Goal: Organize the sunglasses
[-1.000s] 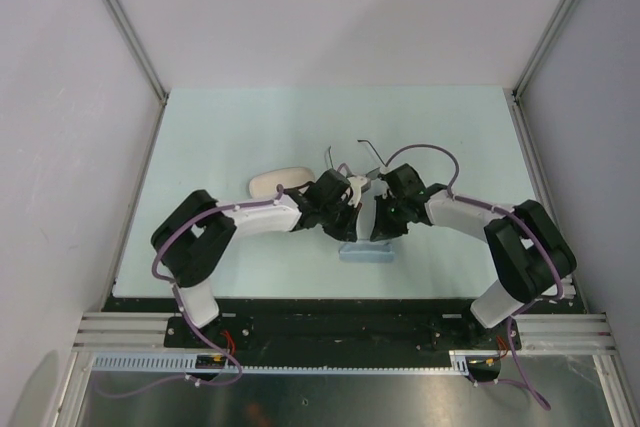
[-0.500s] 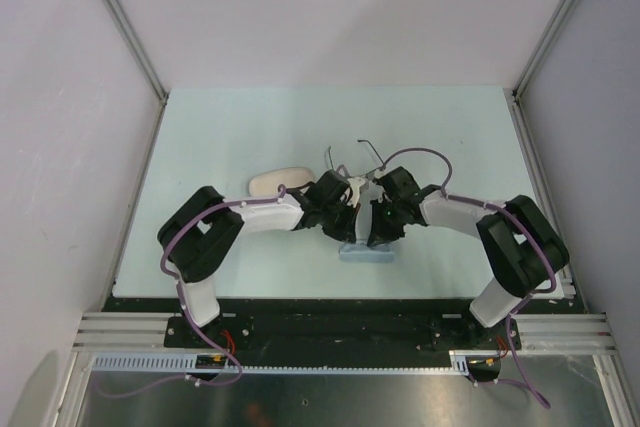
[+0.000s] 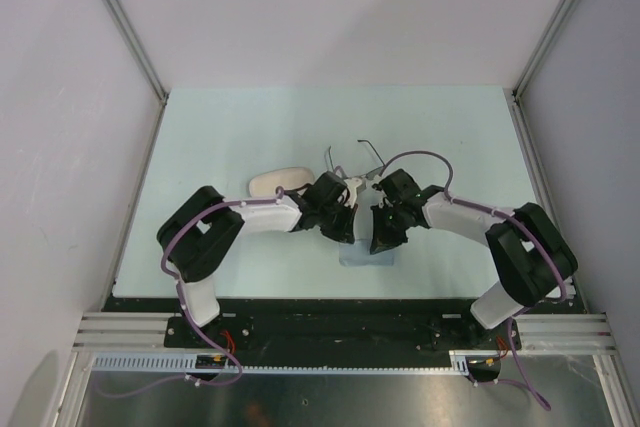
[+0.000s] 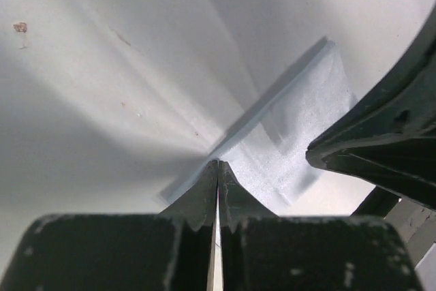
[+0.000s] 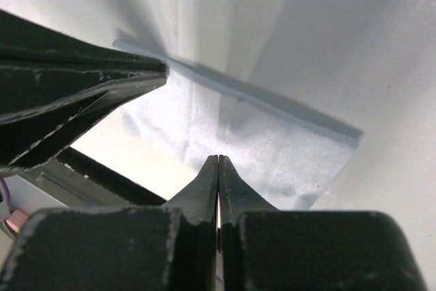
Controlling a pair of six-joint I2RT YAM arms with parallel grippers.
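The left tool (image 4: 218, 165) has its fingers pressed flat together, with only a hairline seam between them. The right tool (image 5: 218, 160) is pressed together the same way. Neither wrist view shows whether anything thin is caught in that seam. The two tips face each other, very near, above the light-blue cloth (image 5: 272, 134), which lies on the table (image 3: 230, 127) with one doubled edge.

From above, only the slim dark temple arms and part of a lens of the sunglasses (image 3: 371, 150) show, sticking out just past the far side of the two wrists. The rest of the front is hidden under the tools, but the sunglasses are not gripped. The beige case (image 3: 278, 183) sits just left of the left wrist, and it looks closed.

The step appears to be handling the cloth itself, with casing not yet done. To do it well:
- Grip the cloth by its edge, never a lens.
- Have one tool hold the cloth while the other works it.
- Move slowly, since the tips could clash.
- Keep the work low over the cloth.
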